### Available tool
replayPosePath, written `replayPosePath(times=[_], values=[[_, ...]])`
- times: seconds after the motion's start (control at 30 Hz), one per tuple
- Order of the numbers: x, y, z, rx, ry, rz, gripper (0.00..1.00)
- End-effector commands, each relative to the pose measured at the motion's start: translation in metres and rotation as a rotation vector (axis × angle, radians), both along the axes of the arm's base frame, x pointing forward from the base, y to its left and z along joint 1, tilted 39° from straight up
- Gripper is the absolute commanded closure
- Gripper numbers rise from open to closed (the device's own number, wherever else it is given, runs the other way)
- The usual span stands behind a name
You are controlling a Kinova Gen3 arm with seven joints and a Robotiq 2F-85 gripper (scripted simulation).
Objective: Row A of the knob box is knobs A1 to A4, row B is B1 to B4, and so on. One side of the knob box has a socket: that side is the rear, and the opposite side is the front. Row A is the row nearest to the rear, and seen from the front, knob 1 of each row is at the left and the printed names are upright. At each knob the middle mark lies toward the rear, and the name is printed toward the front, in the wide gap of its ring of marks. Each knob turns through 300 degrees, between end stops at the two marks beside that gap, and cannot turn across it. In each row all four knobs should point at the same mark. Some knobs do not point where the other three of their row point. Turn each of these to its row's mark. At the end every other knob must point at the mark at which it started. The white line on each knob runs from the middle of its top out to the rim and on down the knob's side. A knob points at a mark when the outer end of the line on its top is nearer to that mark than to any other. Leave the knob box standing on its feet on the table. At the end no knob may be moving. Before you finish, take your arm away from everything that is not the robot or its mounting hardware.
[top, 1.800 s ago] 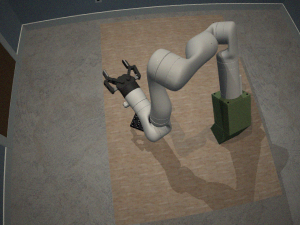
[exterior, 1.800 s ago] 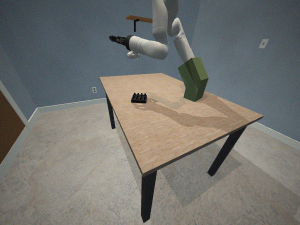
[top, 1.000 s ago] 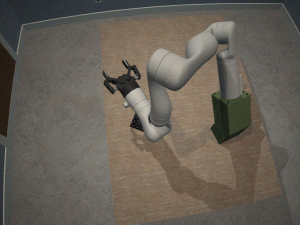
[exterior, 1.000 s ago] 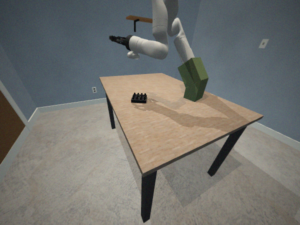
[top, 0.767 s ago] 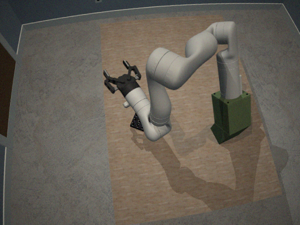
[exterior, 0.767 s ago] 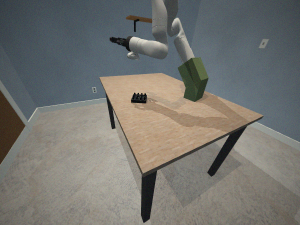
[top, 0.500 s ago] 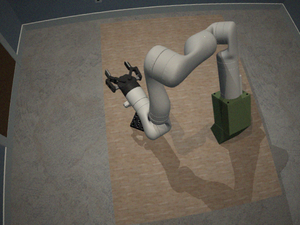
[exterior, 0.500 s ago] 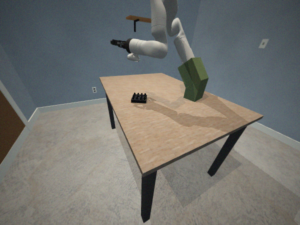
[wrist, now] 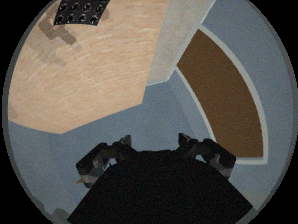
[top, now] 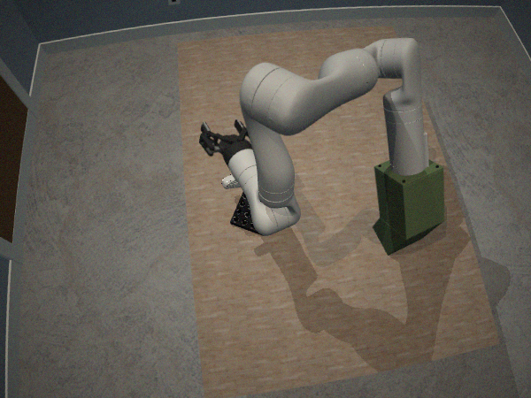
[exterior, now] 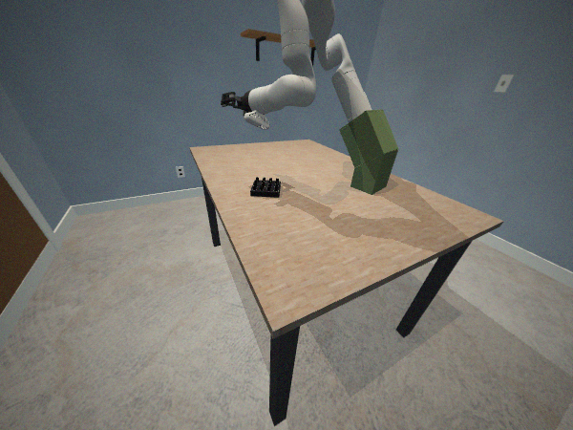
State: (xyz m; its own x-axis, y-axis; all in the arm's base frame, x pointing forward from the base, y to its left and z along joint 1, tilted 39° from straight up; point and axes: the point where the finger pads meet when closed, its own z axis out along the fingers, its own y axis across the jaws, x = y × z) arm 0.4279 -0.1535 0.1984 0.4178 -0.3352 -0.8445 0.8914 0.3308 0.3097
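Open hand (top: 222,126) (exterior: 223,99) (wrist: 154,139), apart from the black knob box (top: 242,215) (exterior: 265,193) (wrist: 80,14), knob directions too small to read.

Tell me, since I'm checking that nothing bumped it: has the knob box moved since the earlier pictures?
No; the knob box sits at the same spot relative to the table's edges.
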Motion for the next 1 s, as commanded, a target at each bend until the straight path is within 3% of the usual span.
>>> replayPosePath(times=[0.0, 0.33, 0.5, 0.53, 0.7, 0.73, 0.9, 0.97], values=[[-0.009, -0.015, -0.008, 0.074, -0.051, -0.011, 0.00], [-0.029, -0.039, -0.041, 0.248, -0.200, -0.027, 0.00], [-0.029, -0.039, -0.041, 0.248, -0.200, -0.027, 0.00], [-0.034, -0.043, -0.048, 0.284, -0.234, -0.032, 0.00], [-0.034, -0.043, -0.048, 0.284, -0.234, -0.032, 0.00], [-0.038, -0.047, -0.056, 0.319, -0.270, -0.038, 0.00], [-0.038, -0.047, -0.056, 0.319, -0.270, -0.038, 0.00], [-0.042, -0.050, -0.063, 0.355, -0.307, -0.044, 0.00]])
